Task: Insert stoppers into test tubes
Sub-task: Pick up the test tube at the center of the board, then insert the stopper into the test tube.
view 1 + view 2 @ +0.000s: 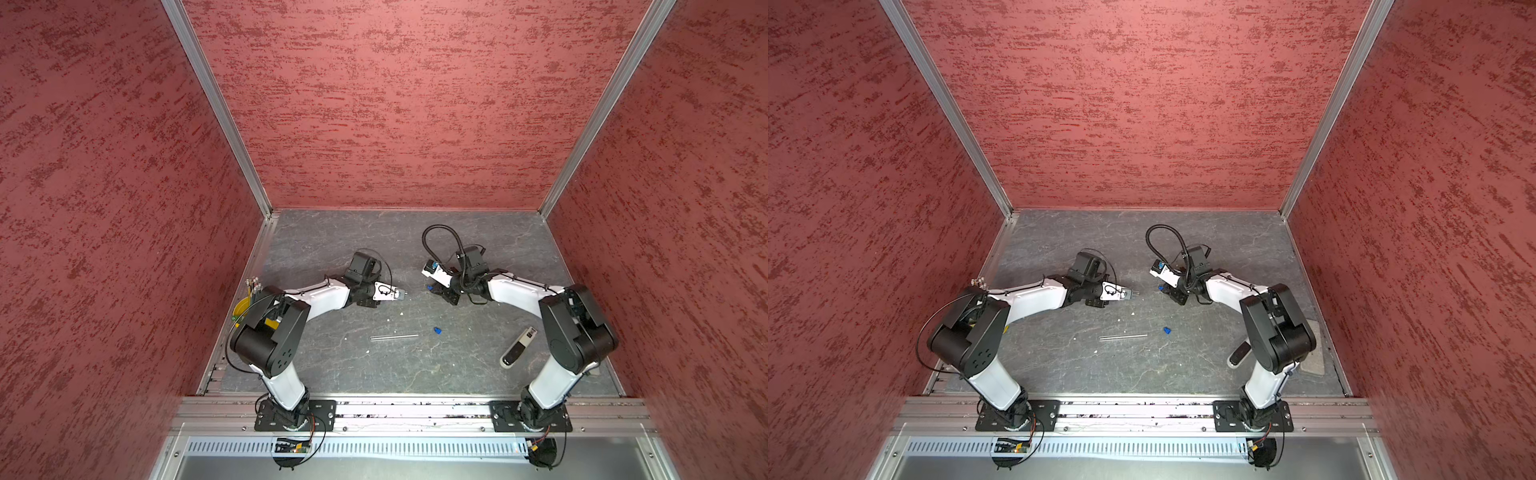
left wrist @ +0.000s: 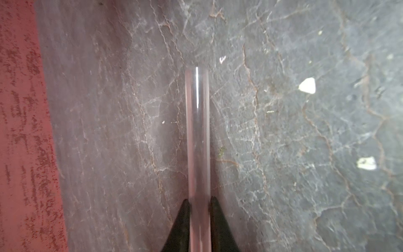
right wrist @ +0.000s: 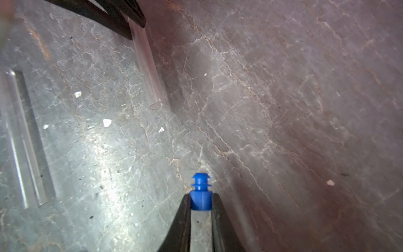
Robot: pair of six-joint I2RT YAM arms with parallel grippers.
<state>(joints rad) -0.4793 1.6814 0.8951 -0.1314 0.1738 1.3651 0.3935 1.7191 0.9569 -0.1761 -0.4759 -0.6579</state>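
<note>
The left gripper (image 2: 199, 203) clamps a tube (image 2: 197, 131). The right gripper (image 3: 200, 196) pinches a stopper (image 3: 200, 189). Both are held over the table (image 1: 415, 374) centre. The second tube (image 1: 394, 337) lies flat toward the front edge, with the second stopper (image 1: 436, 331) near its end.

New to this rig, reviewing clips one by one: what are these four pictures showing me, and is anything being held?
You see a left arm and a right arm, robots mounted on a rail along a grey table; each ends in a two-fingered gripper. Two pictures come from one overhead camera pair, the other two from cameras on the wrists. The left gripper is shut on a clear test tube. The right gripper is shut on a blue stopper, with that tube's open end ahead of it, not yet plugged. Loose on the table lie a second tube, a second stopper and a black-and-white device. A yellow cup with pencils stands beside the left arm.
</note>
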